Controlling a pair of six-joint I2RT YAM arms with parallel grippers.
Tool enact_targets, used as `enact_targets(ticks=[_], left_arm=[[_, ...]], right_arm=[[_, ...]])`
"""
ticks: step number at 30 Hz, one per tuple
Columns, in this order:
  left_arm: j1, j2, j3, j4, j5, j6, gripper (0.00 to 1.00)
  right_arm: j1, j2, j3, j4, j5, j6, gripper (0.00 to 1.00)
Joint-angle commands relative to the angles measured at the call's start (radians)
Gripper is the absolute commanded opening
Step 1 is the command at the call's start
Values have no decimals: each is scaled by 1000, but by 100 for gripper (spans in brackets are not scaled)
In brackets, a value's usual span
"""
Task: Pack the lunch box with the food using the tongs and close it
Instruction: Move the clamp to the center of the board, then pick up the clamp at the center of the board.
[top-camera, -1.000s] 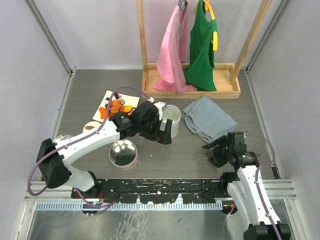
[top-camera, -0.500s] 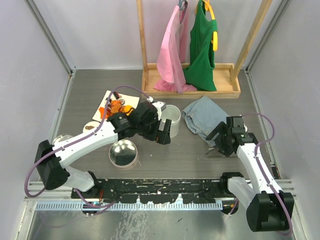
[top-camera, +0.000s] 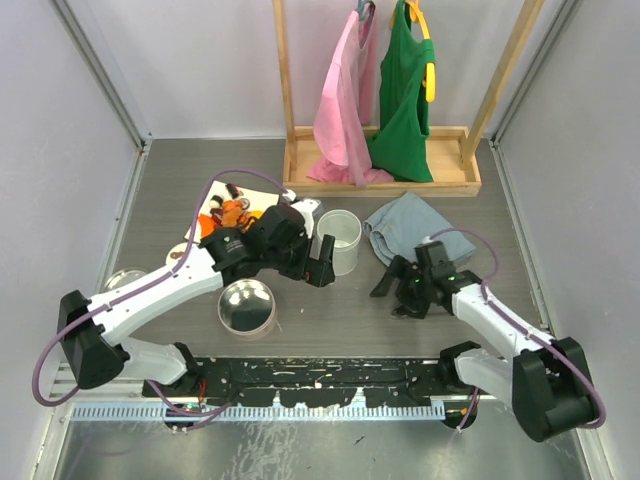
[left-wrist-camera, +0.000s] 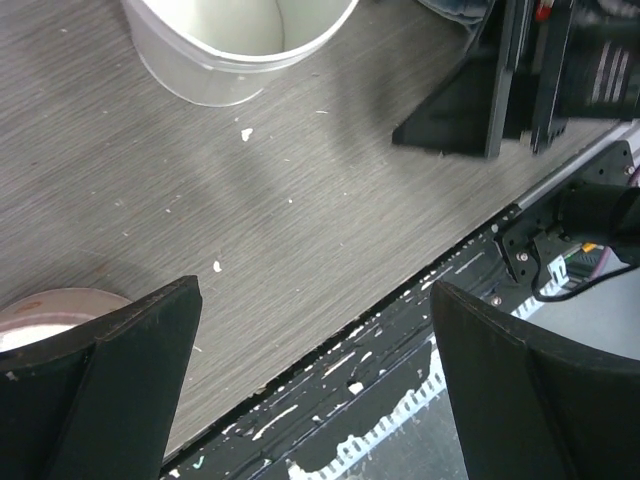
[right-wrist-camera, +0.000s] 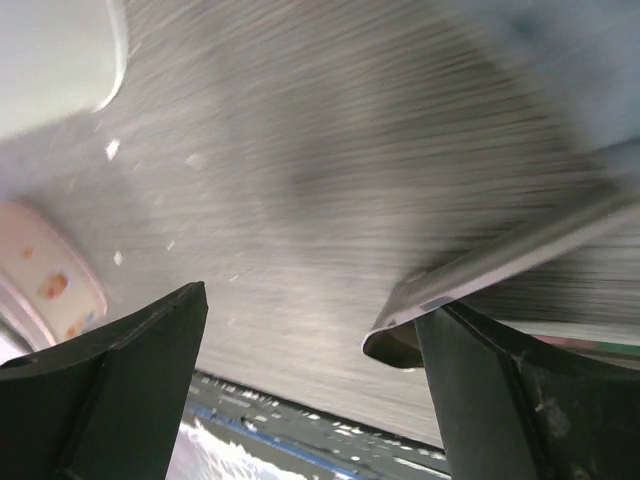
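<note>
Right wrist view: the right gripper (right-wrist-camera: 310, 305) has its fingers (right-wrist-camera: 110, 390) spread and pinches nothing. The tongs (right-wrist-camera: 490, 265) lie flat on the table (right-wrist-camera: 330, 150), with one end just inside the gap and close to one finger.

Risk: closing here may catch only that end, so the tongs could pivot or skid away. Blur leaves the alignment uncertain.

The left gripper (left-wrist-camera: 310, 300) is spread and empty beside the white container (left-wrist-camera: 230, 50). The food (top-camera: 235, 212) rests on its plate (top-camera: 250, 186), well apart from the tongs.
</note>
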Motion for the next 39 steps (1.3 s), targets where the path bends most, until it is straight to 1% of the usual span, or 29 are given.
enact_targets(ticks=[1,3,4,6,8,11,14,17,20,23,24,26,27,29,30,32,34,36,37,39], left_arm=[[-5,-56,-5,6,-85,3,98],[-5,-103,-13,3,-112,-6,98],[-5,-123,-17,2,-122,-11,98],[-5,-155,-36,-2,-144,-16,98],[-5,-188,-57,-5,-158,-19,98],[-4,-228,-90,2,-152,-9,98],[-4,-249,-110,15,-127,18,98],[-5,-264,-140,90,-80,68,98],[-5,-254,-155,187,22,163,98],[-5,-197,-119,218,139,272,98],[-7,-169,-99,220,182,306,98],[-32,-103,-55,221,244,366,98],[-51,-77,-33,220,247,398,98],[-91,2,28,211,242,458,98],[-106,37,60,201,242,482,98],[-141,110,126,164,244,537,98],[-186,178,184,109,251,632,99],[-243,248,244,53,219,725,98],[-268,291,284,25,203,755,98],[-305,388,377,-54,189,794,98]], right_arm=[[242,3,0,250,-30,232,89],[353,27,42,269,30,309,90],[404,41,71,264,55,317,90],[471,65,129,209,105,323,91],[509,65,162,155,151,335,92],[517,22,158,148,160,332,92],[517,-42,198,24,275,320,92],[518,-131,260,-151,486,304,93],[516,-226,306,-305,735,300,95],[509,-311,353,-430,950,298,99],[498,-328,368,-459,994,296,100],[430,-345,411,-523,1060,277,100],[373,-351,428,-536,1057,239,100],[220,-359,443,-490,968,99,100],[130,-355,440,-450,888,20,100],[-64,-321,439,-410,677,-97,100],[-254,-279,449,-399,477,-186,100],[-430,-254,444,-383,309,-251,100],[-504,-241,438,-380,266,-265,100],[-535,-214,429,-382,247,-243,100]])
